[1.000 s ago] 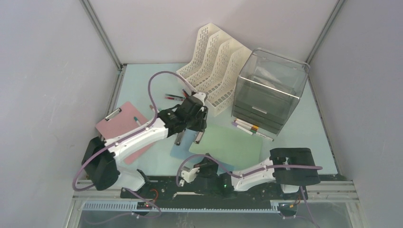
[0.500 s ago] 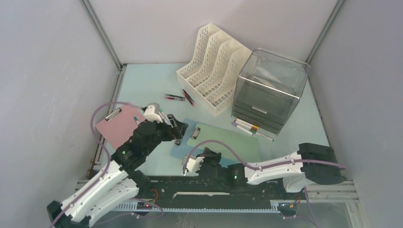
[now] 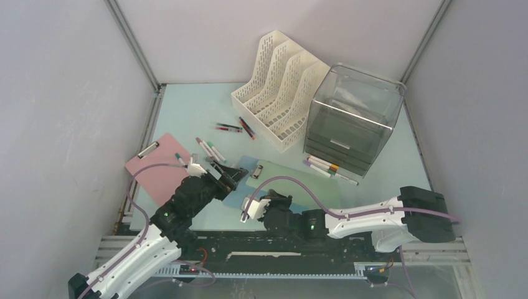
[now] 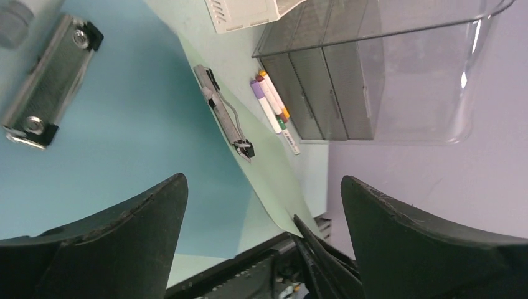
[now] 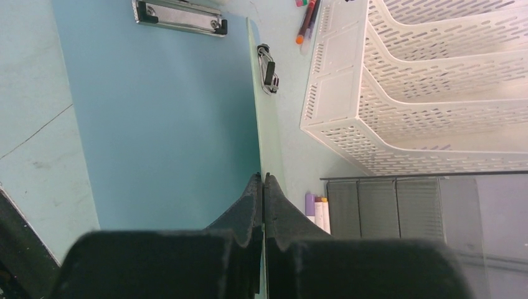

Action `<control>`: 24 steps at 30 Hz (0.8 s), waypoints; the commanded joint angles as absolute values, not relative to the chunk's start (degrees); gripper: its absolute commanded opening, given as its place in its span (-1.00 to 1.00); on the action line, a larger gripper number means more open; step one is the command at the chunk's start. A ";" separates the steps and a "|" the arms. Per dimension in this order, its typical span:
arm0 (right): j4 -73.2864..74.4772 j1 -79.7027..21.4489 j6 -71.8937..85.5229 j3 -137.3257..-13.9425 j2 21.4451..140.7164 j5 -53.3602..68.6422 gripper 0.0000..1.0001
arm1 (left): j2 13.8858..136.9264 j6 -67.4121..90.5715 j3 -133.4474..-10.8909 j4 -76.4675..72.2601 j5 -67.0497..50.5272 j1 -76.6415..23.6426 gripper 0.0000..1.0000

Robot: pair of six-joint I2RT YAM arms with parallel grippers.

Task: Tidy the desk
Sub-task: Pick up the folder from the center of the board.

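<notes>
The left gripper [image 3: 229, 176] hangs wide and empty over the desk [image 3: 187, 112] — the blue clipboard [image 3: 235, 197] lies just beneath it, long axis left to right, its right edge overlapped by the green clipboard [image 3: 305, 184]; the right gripper [image 3: 249, 212] is closed on the green clipboard's edge.

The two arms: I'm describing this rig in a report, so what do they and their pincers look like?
Both the left arm and right arm have white link shells with black joint housings, and a looping purple cable runs along each. The left pincer and right pincer have matte black fingers, broad at the base and tapering to the tips.
</notes>
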State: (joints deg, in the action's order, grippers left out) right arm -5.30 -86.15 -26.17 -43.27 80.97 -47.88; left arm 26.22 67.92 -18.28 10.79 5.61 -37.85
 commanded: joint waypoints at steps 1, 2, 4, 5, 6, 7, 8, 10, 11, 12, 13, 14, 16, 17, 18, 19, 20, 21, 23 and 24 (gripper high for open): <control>-7.03 -85.52 -24.17 -45.13 79.49 -48.40 -1.00 | 27.12 79.26 -16.86 7.64 4.14 -37.61 1.00; -7.11 -85.47 -24.17 -45.09 79.46 -48.44 -1.00 | 28.12 80.37 -16.23 6.85 3.54 -37.56 1.00; -7.12 -85.46 -24.11 -45.08 79.40 -48.50 -1.00 | 30.74 81.98 -15.14 3.86 2.00 -37.79 0.97; -7.16 -85.46 -24.05 -45.09 79.47 -48.51 -1.00 | 32.23 82.65 -15.07 2.13 1.52 -38.01 0.95; -7.17 -85.43 -24.03 -45.09 79.46 -48.47 -1.00 | 33.63 83.03 -15.21 0.49 1.34 -38.45 0.93; -7.16 -85.51 -24.08 -45.09 79.52 -48.44 -1.00 | 35.01 83.27 -15.73 -0.50 1.57 -39.07 0.91; -7.14 -85.47 -24.08 -45.09 79.54 -48.45 -1.00 | 36.26 83.29 -16.28 -1.73 2.17 -40.16 0.89; -7.08 -85.43 -24.00 -45.09 79.71 -48.55 -1.00 | 38.46 82.27 -17.52 -3.04 3.66 -41.67 0.85; -7.04 -85.46 -23.95 -45.11 79.80 -48.56 -1.00 | 39.33 81.83 -18.09 -3.34 4.43 -42.39 0.81; -7.03 -85.43 -23.97 -45.07 79.83 -48.48 -1.00 | 40.29 81.64 -18.60 -3.71 5.28 -42.92 0.77; -7.03 -85.44 -23.99 -45.10 79.81 -48.57 -1.00 | 41.14 81.76 -18.86 -4.41 5.57 -43.39 0.70; -7.03 -85.48 -23.99 -45.10 79.79 -48.55 -1.00 | 41.89 81.93 -18.89 -5.37 5.55 -43.79 0.62; -7.06 -85.43 -24.00 -45.09 79.76 -48.60 -1.00 | 43.51 82.78 -18.96 -7.23 5.83 -44.78 0.45; -7.04 -85.45 -24.04 -45.09 79.72 -48.65 -1.00 | 44.30 83.13 -19.04 -7.63 5.95 -45.35 0.39; -7.10 -85.48 -24.08 -45.09 79.79 -48.61 -1.00 | 45.11 83.42 -19.14 -7.80 6.09 -45.79 0.33; -7.12 -85.44 -24.08 -45.11 79.80 -48.54 -1.00 | 45.79 83.83 -19.34 -7.82 6.12 -46.24 0.28; -7.05 -85.50 -24.06 -45.07 79.80 -48.56 -1.00 | 46.48 84.33 -19.29 -8.12 6.21 -46.66 0.22; -7.03 -85.58 -24.07 -45.09 79.80 -48.52 -1.00 | 47.02 84.89 -19.07 -8.69 6.28 -47.10 0.16; -7.03 -85.60 -24.08 -45.15 79.80 -48.61 -1.00 | 47.80 85.82 -18.54 -10.04 6.67 -47.95 -0.01; -7.03 -85.68 -24.08 -45.10 79.78 -48.60 -1.00 | 47.95 86.18 -18.28 -10.55 6.76 -48.20 -0.13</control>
State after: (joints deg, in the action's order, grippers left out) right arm -5.32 -85.84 -26.00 -43.27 80.97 -47.86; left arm 47.09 83.59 -17.30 -6.22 4.82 -46.92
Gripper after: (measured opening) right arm 0.008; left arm 0.510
